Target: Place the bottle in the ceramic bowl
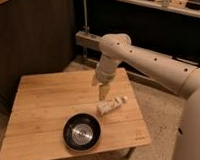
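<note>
Wooden planks in a pale honey tone make up the small table [42, 102], which stands on a speckled stone-like floor [160, 109] in a dim room. Dark panelling lies to the far left, a wooden beam [87, 41] and a thin metal pole [85, 14] stand behind the table, and a pale shelf edge [147, 4] crosses the top right. The white arm [154, 62] reaches in from the right and bends down over the far right part of the table, so that the claw [104, 94] points straight down, spread wide and holding nothing. It hangs well above and slightly left of the bottle [110, 105], apart from it. The bottle lies on its side, with its cap end pointing to the far right; marks on its label are too faint to read. The ceramic bowl [82, 132], glossy black with a silvery centre, sits near the bottle, to its near left and close to the table's near edge. The bottle lies not far from the right edge. Bare wood stretches across the left half of the table.
</note>
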You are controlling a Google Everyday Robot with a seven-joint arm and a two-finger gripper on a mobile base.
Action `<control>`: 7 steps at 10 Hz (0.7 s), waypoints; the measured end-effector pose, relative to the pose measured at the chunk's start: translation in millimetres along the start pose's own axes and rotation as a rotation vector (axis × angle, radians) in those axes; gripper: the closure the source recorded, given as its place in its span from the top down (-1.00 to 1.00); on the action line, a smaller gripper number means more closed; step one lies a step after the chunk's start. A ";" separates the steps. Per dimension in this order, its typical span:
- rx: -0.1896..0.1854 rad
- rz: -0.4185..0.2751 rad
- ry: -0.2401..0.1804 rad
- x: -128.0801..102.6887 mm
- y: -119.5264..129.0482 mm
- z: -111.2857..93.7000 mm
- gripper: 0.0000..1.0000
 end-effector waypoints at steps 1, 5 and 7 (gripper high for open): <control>0.000 -0.008 0.002 0.0 0.4 -0.2 0.30; 0.153 -0.182 0.081 12.2 2.8 1.8 0.30; 0.252 -0.296 0.126 19.6 4.9 3.3 0.30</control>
